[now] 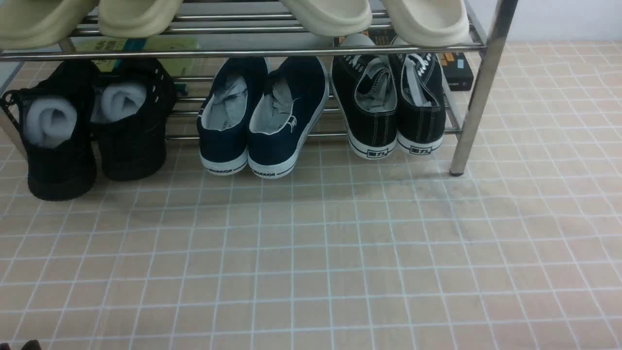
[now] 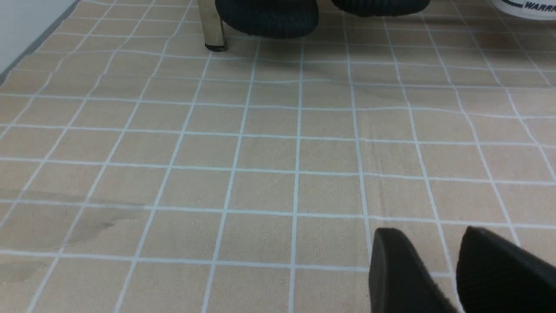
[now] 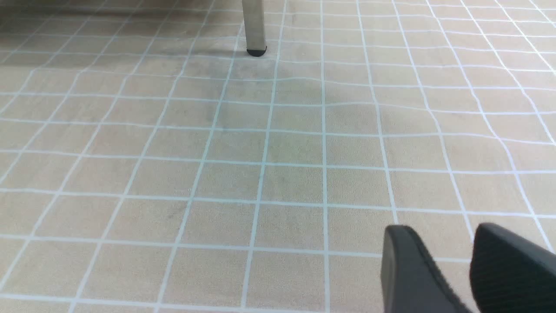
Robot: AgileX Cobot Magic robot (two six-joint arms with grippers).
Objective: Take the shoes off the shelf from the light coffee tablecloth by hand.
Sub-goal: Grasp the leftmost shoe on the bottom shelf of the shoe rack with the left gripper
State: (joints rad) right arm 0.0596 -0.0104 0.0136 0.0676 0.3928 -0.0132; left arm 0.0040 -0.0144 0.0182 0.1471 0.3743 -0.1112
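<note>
The pair of all-black knit shoes [image 1: 92, 141] with grey rolled stuffing stands on the lower tier at the left end of the chrome shelf [image 1: 478, 97], heels toward me. Their heels also show in the left wrist view [image 2: 269, 17], beside a shelf leg [image 2: 211, 26]. The shelf stands on the light coffee tablecloth [image 1: 311, 262]. My left gripper [image 2: 430, 234] is open and empty, low over the cloth, well short of the shoes. My right gripper [image 3: 441, 230] is open and empty over the cloth, short of the shelf's right leg [image 3: 255, 26]. Neither gripper shows clearly in the front view.
A navy white-soled WARRIOR pair [image 1: 262, 116] sits mid-shelf and a black canvas lace-up pair [image 1: 393, 102] at the right. Cream slippers [image 1: 330, 14] lie on the upper tier. Boxes [image 1: 457, 70] lie behind the shelf. A wall edge [image 2: 26, 26] is at the left.
</note>
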